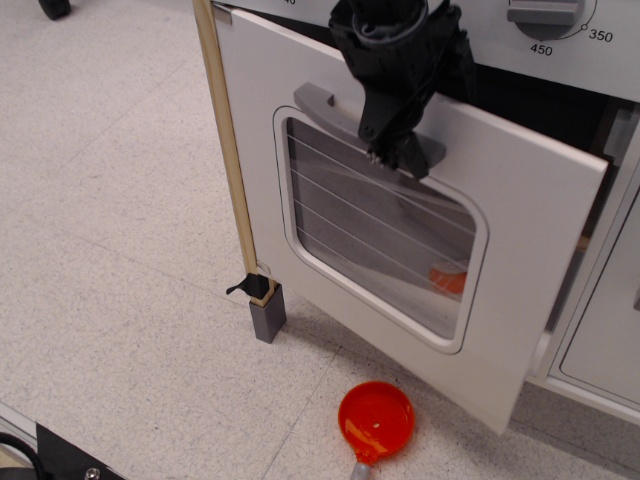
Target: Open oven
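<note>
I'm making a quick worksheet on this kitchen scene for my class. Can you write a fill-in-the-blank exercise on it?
1. The hand is at the oven door's grey bar ____.
2. The oven door is partly ____.
3. The pan on the floor is coloured ____.
4. The dial shows 350 and ____.

Missing words: handle; open; orange; 450
</note>
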